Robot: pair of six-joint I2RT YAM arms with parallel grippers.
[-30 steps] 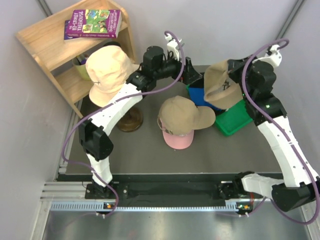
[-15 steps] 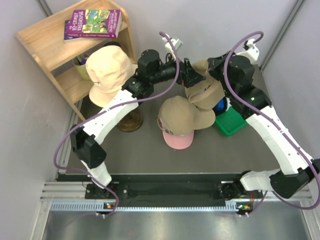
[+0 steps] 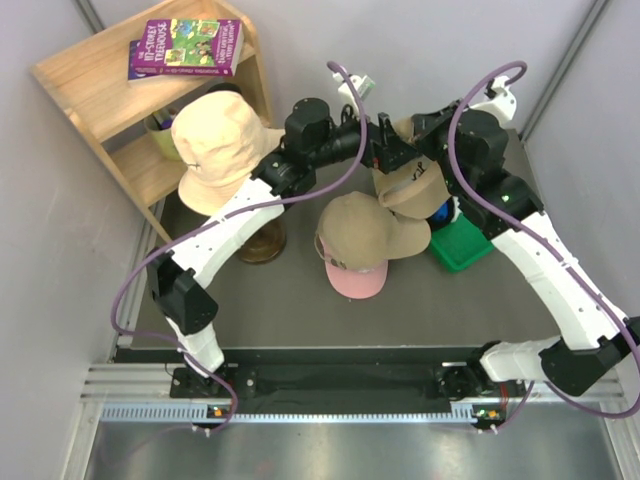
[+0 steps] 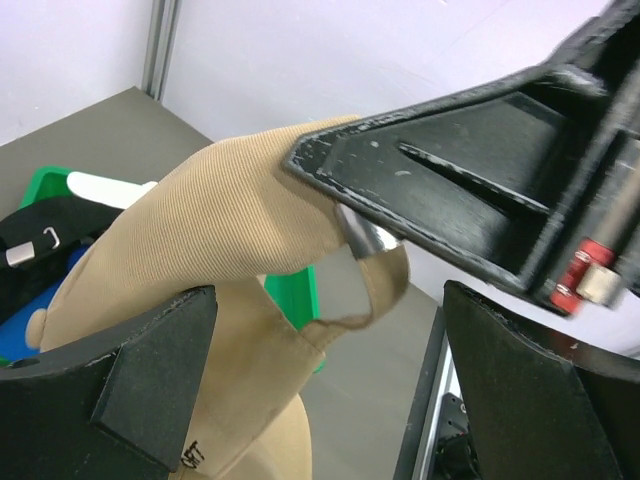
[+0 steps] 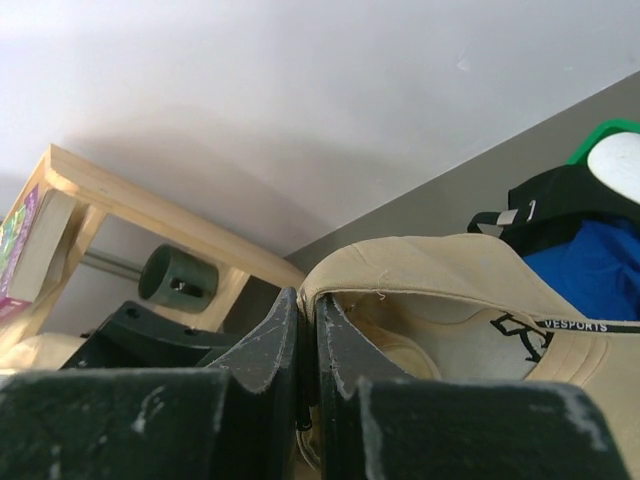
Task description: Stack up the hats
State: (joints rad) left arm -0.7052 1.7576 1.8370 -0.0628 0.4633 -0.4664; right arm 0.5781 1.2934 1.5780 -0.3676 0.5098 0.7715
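Note:
A khaki-tan cap with a small black logo (image 3: 412, 185) hangs in the air above the table, and my right gripper (image 3: 410, 137) is shut on its back rim (image 5: 308, 312). My left gripper (image 3: 385, 152) is open right beside it; in the left wrist view the cap's strap and crown (image 4: 200, 230) hang between its spread fingers (image 4: 150, 370), and I cannot tell if they touch. Below, another tan cap (image 3: 365, 228) lies on a pink cap (image 3: 356, 281). Blue (image 5: 590, 270), black (image 5: 555, 200) and white (image 5: 620, 165) hats lie in the green bin (image 3: 468, 243).
A pale peach hat (image 3: 215, 148) sits on a wooden stand (image 3: 262, 241) at the left. Behind it stands a wooden shelf (image 3: 90, 85) with a book (image 3: 185, 47) on top. The green bin is at the right back of the table.
My right arm has swung the tan cap left, from over the green bin to beside the left gripper above the stack. The left arm has shifted only slightly.

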